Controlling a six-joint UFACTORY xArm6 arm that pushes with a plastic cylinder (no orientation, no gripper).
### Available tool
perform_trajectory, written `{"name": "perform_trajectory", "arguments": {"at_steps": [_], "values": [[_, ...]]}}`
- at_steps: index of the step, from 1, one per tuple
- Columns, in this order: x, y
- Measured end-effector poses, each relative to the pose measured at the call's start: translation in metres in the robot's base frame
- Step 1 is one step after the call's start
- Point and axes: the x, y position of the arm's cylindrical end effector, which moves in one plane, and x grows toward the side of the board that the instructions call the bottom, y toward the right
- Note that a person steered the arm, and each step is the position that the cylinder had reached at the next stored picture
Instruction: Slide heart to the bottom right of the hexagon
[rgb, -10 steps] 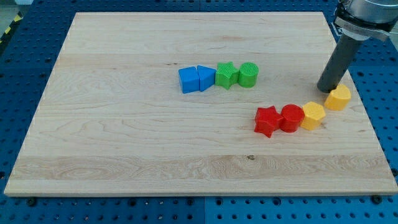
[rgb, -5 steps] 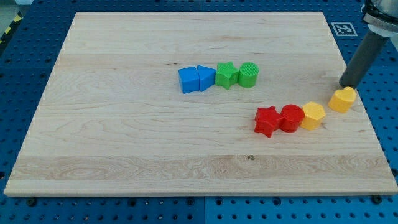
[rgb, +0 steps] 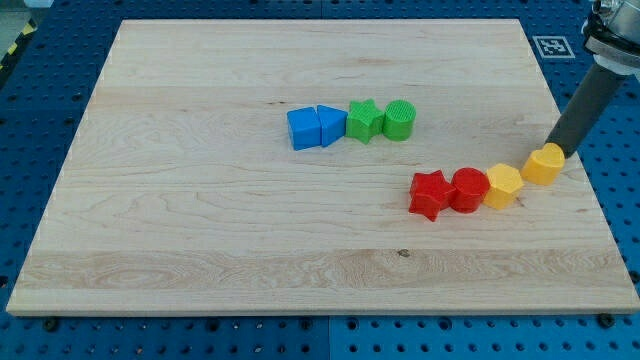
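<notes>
The yellow heart (rgb: 544, 164) lies near the board's right edge. It sits just right of and slightly above the yellow hexagon (rgb: 503, 186), close to it or touching. My tip (rgb: 555, 146) is at the heart's upper right, touching or nearly touching it. The rod rises from there toward the view's top right.
A red cylinder (rgb: 468, 190) and a red star (rgb: 430, 194) continue the row left of the hexagon. Near the middle, a blue cube (rgb: 303, 129), a blue triangle (rgb: 331, 126), a green star (rgb: 364, 121) and a green cylinder (rgb: 399, 120) form a row. The wooden board (rgb: 200, 230) ends just right of the heart.
My tip moved right from the heart's upper left to its upper right. The heart shifted slightly left toward the hexagon over the last half second.
</notes>
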Motion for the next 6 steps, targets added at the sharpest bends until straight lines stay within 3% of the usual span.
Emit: {"name": "perform_trajectory", "arguments": {"at_steps": [6], "values": [[0.013, -0.020]]}}
